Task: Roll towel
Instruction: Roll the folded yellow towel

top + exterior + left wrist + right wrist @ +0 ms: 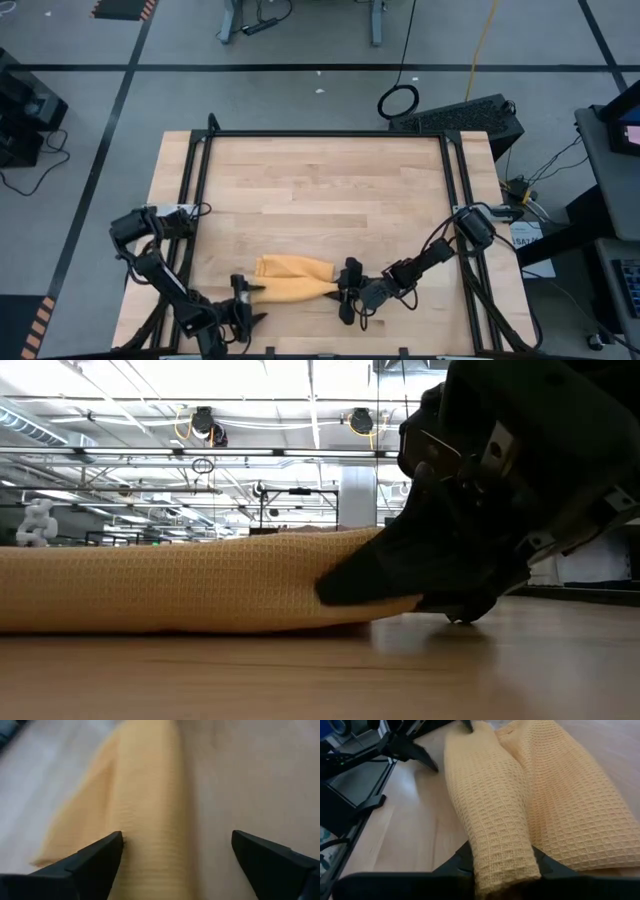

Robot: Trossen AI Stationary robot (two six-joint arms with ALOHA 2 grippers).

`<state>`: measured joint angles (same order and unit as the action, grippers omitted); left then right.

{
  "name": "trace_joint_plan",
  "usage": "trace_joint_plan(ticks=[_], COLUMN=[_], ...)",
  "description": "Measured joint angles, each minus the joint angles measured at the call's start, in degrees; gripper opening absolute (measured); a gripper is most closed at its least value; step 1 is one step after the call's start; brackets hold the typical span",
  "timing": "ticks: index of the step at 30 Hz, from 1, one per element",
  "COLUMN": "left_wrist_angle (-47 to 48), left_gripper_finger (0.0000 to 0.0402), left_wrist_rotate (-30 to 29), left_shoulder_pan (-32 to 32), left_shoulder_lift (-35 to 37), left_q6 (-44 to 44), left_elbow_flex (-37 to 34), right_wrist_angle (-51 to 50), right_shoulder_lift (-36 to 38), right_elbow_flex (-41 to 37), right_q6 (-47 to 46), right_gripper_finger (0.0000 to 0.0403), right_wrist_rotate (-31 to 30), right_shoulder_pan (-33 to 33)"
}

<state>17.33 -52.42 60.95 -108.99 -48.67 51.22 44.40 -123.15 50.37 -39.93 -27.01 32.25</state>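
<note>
The towel (292, 279) — mustard-yellow, waffle-textured — lay partly rolled near the table's (330, 190) front edge. The right gripper (344, 291) pinched its rolled end; the left gripper (246, 300) stood spread at the other end.

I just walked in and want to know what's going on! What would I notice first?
A yellow towel, partly rolled, lies near the front edge of the wooden table. The right claw pinches one end of the roll, and the left claw waits open at the other end.
</note>
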Motion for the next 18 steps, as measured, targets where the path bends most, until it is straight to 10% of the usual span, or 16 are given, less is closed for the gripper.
trace_joint_plan(ticks=[18], left_wrist_angle=[7.11], left_gripper_finger=[0.0323], left_wrist_rotate=[4.63], left_shoulder_pan=[-2.83], left_shoulder_lift=[1.29], left_q6=[-6.34], left_elbow_flex=[-0.01], right_wrist_angle=[-0.59], right_shoulder_lift=[0.09], right_elbow_flex=[0.00], right_q6=[-1.00], right_gripper_finger=[0.0073], right_wrist_rotate=[2.11], right_shoulder_pan=[-0.07])
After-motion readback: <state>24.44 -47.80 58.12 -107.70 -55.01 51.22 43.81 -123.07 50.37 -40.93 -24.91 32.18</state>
